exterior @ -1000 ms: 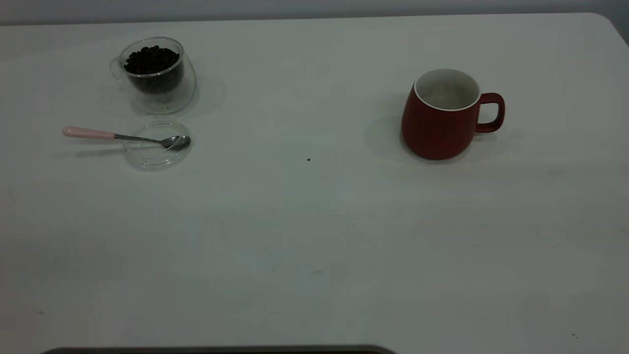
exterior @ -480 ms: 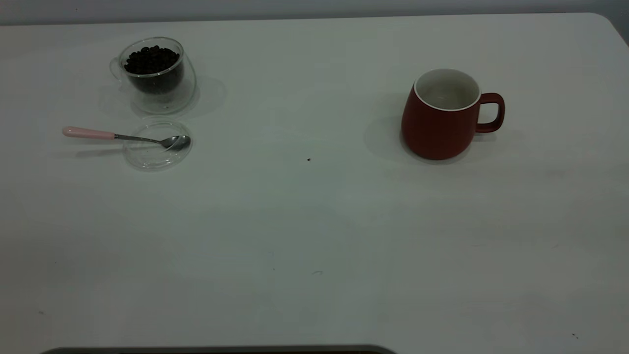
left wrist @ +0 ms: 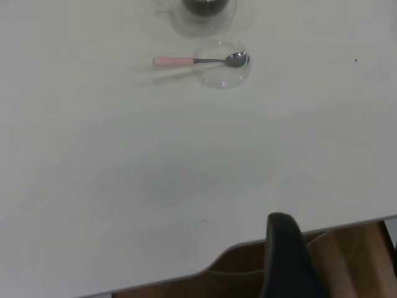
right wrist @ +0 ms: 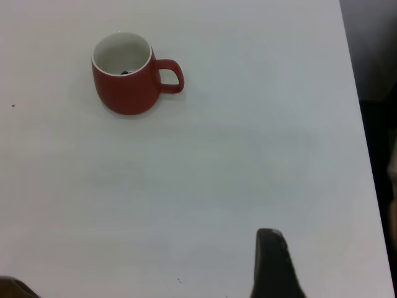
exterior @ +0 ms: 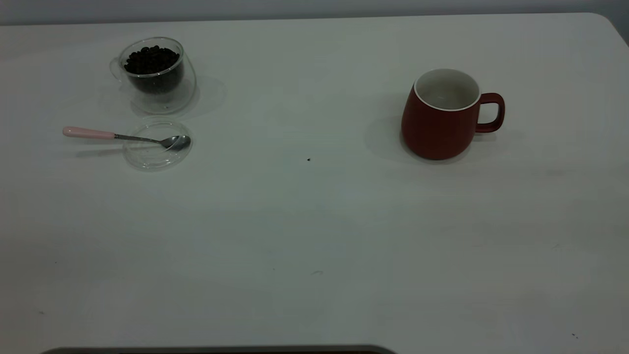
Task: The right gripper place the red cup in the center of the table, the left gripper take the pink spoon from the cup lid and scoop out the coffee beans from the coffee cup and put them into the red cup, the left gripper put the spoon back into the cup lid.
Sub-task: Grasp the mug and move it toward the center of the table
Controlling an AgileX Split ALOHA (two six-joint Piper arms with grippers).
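The red cup (exterior: 440, 123) stands upright on the right half of the table (exterior: 314, 221), handle pointing right; it also shows in the right wrist view as the red cup (right wrist: 124, 81). At the far left, the coffee cup (exterior: 155, 78) holds coffee beans (exterior: 150, 60). In front of it lies the cup lid (exterior: 156, 152), with the pink spoon (exterior: 113, 135) resting bowl-first on it and its handle sticking out left. The left gripper (left wrist: 285, 248) hangs at the table's near edge, far from the spoon (left wrist: 192, 61) and lid (left wrist: 222, 71). The right gripper (right wrist: 270, 261) hovers over bare table, well away from the cup. Neither gripper appears in the exterior view.
A tiny dark speck (exterior: 308, 159) lies near the table's middle. A dark strip (exterior: 216, 350) runs along the near edge. The table's rounded corner (exterior: 609, 22) is at the far right. A wooden surface (left wrist: 347, 254) shows below the near edge.
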